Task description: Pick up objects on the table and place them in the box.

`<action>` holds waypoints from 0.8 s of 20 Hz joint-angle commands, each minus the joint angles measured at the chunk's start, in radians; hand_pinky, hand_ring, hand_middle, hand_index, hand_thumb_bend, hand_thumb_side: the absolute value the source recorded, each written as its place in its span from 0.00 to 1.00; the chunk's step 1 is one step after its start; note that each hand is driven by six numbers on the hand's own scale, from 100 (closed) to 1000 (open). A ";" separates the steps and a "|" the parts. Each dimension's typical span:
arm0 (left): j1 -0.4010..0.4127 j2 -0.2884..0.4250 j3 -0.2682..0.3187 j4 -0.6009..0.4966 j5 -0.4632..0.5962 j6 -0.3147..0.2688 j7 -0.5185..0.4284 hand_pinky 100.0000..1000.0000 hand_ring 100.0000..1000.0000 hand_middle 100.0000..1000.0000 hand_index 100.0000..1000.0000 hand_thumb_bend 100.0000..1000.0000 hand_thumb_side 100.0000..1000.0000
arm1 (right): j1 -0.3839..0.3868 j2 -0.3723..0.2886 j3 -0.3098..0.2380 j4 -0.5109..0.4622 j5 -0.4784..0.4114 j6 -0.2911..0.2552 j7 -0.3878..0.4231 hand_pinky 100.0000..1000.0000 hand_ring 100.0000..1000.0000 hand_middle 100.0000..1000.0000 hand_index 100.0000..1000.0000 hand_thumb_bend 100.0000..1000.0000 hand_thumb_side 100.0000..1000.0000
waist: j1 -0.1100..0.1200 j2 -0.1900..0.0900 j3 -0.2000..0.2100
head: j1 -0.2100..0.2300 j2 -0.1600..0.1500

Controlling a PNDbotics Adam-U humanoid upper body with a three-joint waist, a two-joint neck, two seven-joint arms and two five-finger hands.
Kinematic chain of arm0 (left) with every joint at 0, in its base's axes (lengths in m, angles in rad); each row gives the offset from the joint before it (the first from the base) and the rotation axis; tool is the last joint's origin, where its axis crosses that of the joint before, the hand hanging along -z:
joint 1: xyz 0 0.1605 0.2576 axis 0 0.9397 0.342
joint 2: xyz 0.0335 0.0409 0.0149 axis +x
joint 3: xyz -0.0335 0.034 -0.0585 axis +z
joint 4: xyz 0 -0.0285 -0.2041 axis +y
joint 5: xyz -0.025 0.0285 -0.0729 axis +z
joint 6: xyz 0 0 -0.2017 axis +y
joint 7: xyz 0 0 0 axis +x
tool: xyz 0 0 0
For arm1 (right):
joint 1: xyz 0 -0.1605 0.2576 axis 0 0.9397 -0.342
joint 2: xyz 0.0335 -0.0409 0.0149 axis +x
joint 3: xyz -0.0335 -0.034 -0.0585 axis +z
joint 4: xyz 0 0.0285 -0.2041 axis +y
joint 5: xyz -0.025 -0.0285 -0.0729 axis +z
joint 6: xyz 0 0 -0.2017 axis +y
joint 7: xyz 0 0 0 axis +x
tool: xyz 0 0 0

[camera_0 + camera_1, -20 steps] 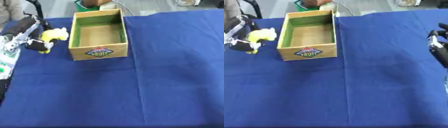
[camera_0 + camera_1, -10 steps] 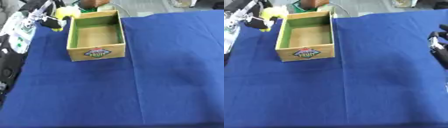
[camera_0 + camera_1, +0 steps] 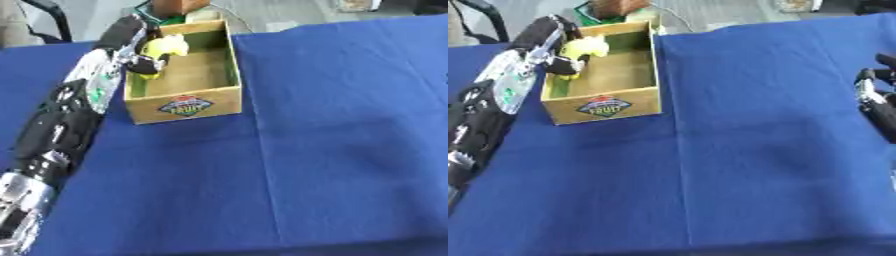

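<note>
Now the left hand (image 3: 140,47) has carried the yellow toy (image 3: 164,49) over the box (image 3: 184,102), grasping it; released too near the wall, it may catch the rim.

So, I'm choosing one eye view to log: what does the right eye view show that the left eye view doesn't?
Only the right eye view shows the right hand, idle at the right edge. The left eye view shows more of the left forearm. Both share the left hand holding the yellow toy over the box on the blue cloth.
</note>
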 commanded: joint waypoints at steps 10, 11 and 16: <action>-0.004 0.024 -0.043 -0.119 0.064 -0.112 -0.109 0.73 0.73 0.78 0.86 0.97 0.27 | -0.017 -0.013 -0.005 -0.009 -0.008 0.000 0.000 0.71 0.90 0.63 0.90 0.00 0.50 | -0.005 -0.015 0.009 | -0.001 -0.009; 0.002 0.033 -0.047 -0.154 0.076 -0.117 -0.120 0.74 0.74 0.79 0.87 1.00 0.28 | -0.017 -0.014 -0.006 -0.010 -0.008 0.000 -0.001 0.71 0.90 0.63 0.90 0.00 0.50 | -0.004 -0.014 0.011 | -0.003 -0.009; 0.050 0.082 -0.033 -0.363 0.163 -0.092 -0.134 0.71 0.71 0.77 0.85 1.00 0.31 | -0.014 -0.019 -0.012 -0.011 -0.007 0.001 -0.006 0.71 0.90 0.63 0.90 0.00 0.50 | -0.004 -0.011 0.025 | -0.013 -0.010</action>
